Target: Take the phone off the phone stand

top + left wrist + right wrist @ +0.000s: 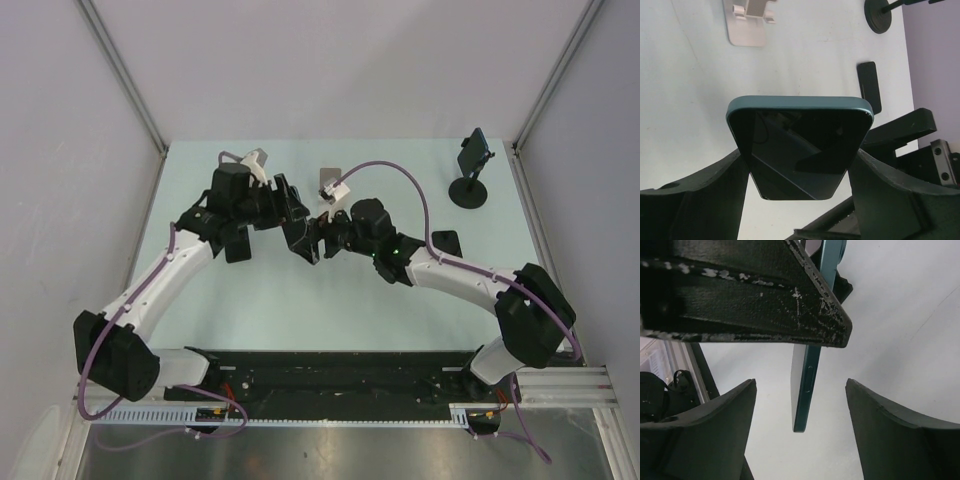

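Phone (799, 135): teal rim, dark screen, off phone stand (747, 27), held in air above table (685, 100) near its middle. Left gripper (797, 156) clamped on phone's two long edges, fingers (715, 190) pressing each side. Right gripper (801, 385) spread wide around phone's free end, which is seen edge-on; gap both sides, no contact. Phone stand beige, on table beyond phone, well apart. Small black flat piece (869, 92) lying on table right of phone. Black round-foot stand (468, 188) at far right corner, dark slab (475, 150) tilted on top.
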